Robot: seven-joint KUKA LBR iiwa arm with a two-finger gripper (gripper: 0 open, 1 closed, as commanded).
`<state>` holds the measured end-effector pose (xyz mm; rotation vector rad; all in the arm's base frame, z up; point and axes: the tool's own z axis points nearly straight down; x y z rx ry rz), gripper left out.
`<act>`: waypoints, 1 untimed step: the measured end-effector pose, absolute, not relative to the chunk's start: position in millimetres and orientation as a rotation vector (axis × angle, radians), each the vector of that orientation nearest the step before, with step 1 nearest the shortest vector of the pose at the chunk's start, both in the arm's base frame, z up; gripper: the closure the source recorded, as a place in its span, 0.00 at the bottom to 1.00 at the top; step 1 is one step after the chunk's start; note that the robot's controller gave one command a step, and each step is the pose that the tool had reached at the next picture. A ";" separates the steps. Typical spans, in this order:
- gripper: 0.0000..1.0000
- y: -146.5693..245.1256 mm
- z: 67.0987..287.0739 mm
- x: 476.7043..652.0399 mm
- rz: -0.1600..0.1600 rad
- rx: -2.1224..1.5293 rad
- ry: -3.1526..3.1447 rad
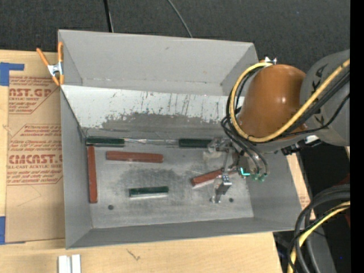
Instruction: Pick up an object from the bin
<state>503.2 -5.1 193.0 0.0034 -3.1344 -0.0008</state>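
Grey bin (74,152), orange cover (270,101) of arm above right side. Gripper (220,187) down near floor, right-front; open or shut: can't tell. Short red-brown stick (203,179), tilted, just left of gripper. Red sticks (133,157), dark green sticks (148,192) scattered left and back.

The bin (142,56) is grey metal, matt, w/ a scratched, worn floor. In the bin, red-brown sticks (134,157) look matt, dark green stick (148,192) a bit glossy. At the bin's right, orange cover (272,101) is smooth, glossy plastic.

Gripper (222,190) just beside short red-brown stick (205,179), right of grey bin (170,67)
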 end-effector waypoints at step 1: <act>0.00 -5.2 196.9 504.9 -0.001 0.003 -3.142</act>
